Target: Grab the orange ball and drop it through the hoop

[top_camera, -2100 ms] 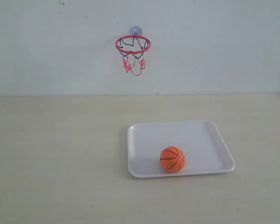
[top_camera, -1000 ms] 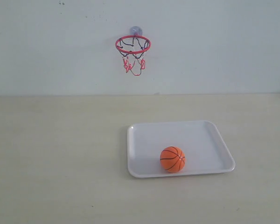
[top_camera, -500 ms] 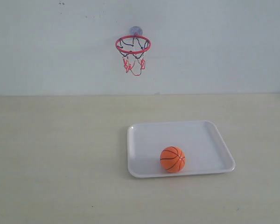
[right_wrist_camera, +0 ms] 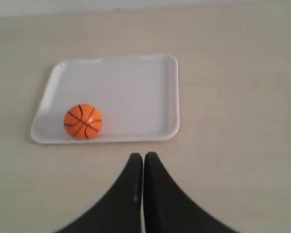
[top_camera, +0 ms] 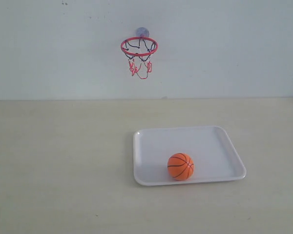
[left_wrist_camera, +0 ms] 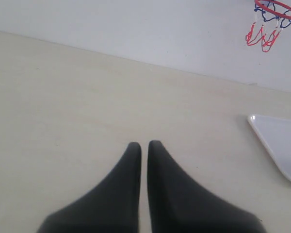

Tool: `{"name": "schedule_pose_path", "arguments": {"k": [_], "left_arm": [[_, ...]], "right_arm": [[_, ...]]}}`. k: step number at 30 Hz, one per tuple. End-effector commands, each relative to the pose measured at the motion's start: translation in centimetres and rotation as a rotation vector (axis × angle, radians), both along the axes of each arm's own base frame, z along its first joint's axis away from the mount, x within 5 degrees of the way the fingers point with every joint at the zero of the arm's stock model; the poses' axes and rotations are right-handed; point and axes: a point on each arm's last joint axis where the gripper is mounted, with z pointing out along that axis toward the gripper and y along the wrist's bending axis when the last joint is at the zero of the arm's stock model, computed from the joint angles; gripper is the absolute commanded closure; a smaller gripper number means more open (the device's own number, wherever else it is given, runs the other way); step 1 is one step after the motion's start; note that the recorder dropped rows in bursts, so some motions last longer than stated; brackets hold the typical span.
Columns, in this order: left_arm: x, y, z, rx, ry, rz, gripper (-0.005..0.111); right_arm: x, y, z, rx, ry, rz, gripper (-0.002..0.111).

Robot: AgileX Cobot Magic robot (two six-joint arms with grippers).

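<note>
The orange ball [top_camera: 180,166] with thin black seams rests near the front edge of a white tray [top_camera: 210,141]; the right wrist view shows the ball [right_wrist_camera: 83,121] on that tray [right_wrist_camera: 136,92] too. On the back wall hangs the hoop [top_camera: 139,47], a red ring with a sparse net under a suction cup; it also shows in the left wrist view as the hoop [left_wrist_camera: 274,9]. Neither arm appears in the exterior view. My left gripper [left_wrist_camera: 144,144] is shut over bare table, holding nothing. My right gripper [right_wrist_camera: 143,156] is shut and empty, short of the tray's edge.
A pale wooden tabletop [top_camera: 63,156] runs back to a plain white wall [top_camera: 234,48]. One corner of the tray [left_wrist_camera: 281,145] reaches into the left wrist view.
</note>
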Motion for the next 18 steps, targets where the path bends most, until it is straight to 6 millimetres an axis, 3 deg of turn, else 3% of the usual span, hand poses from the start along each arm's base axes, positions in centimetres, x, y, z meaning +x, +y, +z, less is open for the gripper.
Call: {"name": "schedule_pose_path", "arguments": {"k": [1, 4, 10, 14, 16, 18], "left_arm": [[0.0, 0.0, -0.1, -0.004, -0.003, 0.005, 0.103], [0.0, 0.0, -0.1, -0.004, -0.003, 0.005, 0.103], [0.0, 0.0, -0.1, -0.004, -0.003, 0.005, 0.103], [0.0, 0.0, -0.1, -0.004, -0.003, 0.005, 0.103], [0.0, 0.0, -0.1, -0.004, -0.003, 0.005, 0.103], [0.0, 0.0, -0.1, -0.004, -0.003, 0.005, 0.103]], "right_arm": [[1.4, 0.5, -1.1, 0.091, 0.128, -0.072, 0.108], [1.9, 0.7, -1.6, 0.118, 0.154, -0.087, 0.108], [3.2, 2.1, -0.9, 0.062, 0.061, 0.131, 0.108], [5.5, 3.1, -1.1, 0.018, 0.124, 0.224, 0.108], [7.0, 3.8, -1.6, 0.016, 0.198, 0.268, 0.103], [8.8, 4.6, -2.3, 0.015, 0.260, 0.299, 0.090]]}}
